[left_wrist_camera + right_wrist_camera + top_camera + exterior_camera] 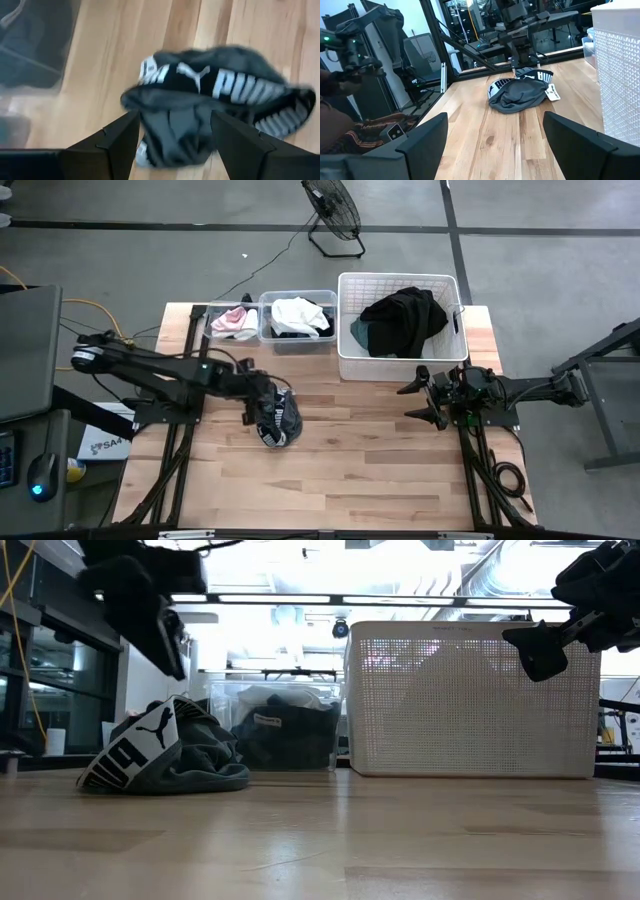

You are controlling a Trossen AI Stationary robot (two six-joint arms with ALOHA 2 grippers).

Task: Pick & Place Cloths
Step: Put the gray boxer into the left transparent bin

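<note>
Two sets of fingers open: left gripper (262, 412) over grey cloth (279, 422), right gripper (420, 399) idle nr basket (345, 320).

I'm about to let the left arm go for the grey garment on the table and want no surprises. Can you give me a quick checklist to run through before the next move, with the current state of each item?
1. Left gripper open over the grey garment: ok.
2. Garment lies bunched up on the table, not lifted: ok.
3. Garment apart from the clear bins and the white basket: ok.
4. Right gripper open and empty, parked at the table's right side, out of the way: ok.
5. Fingers centred on the fabric: cannot tell.
</note>
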